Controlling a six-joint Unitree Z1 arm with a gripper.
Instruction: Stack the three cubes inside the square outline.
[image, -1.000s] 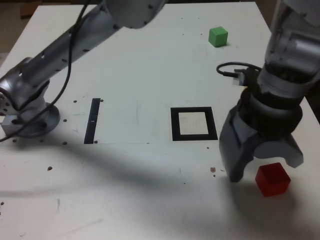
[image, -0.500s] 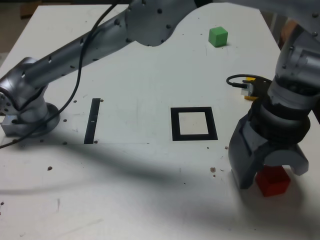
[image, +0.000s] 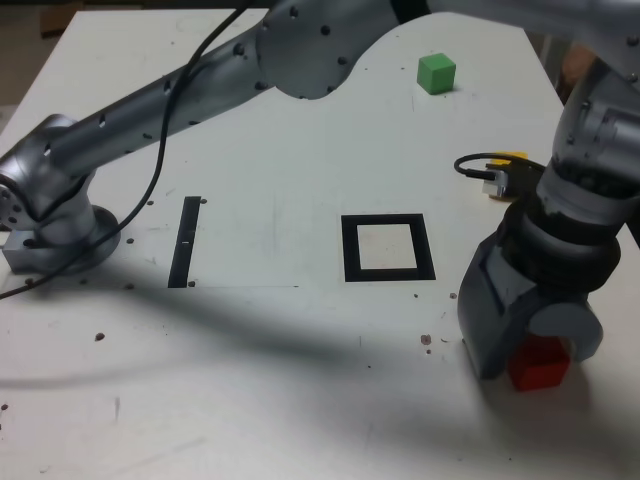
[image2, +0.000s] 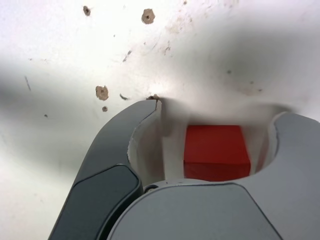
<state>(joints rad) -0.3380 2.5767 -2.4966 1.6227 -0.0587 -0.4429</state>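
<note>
The red cube (image: 541, 366) rests on the white table near its front right corner in the exterior view. My gripper (image: 535, 358) is lowered over it with a finger on either side. In the wrist view the red cube (image2: 216, 150) lies between the jaws of my gripper (image2: 220, 115). A sliver of table shows between the cube and one finger (image2: 145, 130), so the jaws are open. The green cube (image: 436, 73) stands far back. Behind my wrist only a sliver of the yellow cube (image: 511, 157) shows. The square outline (image: 350, 250) is empty, left of the gripper.
A straight black strip (image: 184, 241) is marked on the table toward the exterior view's left. The arm's base (image: 55, 235) stands at the left edge and its links reach across the back. A black cable (image: 470, 165) loops beside the wrist. Small dark specks (image2: 102, 92) dot the table.
The gripper has come down over the red cube and its jaws have narrowed around it. The cube has turned and shifted slightly left.
</note>
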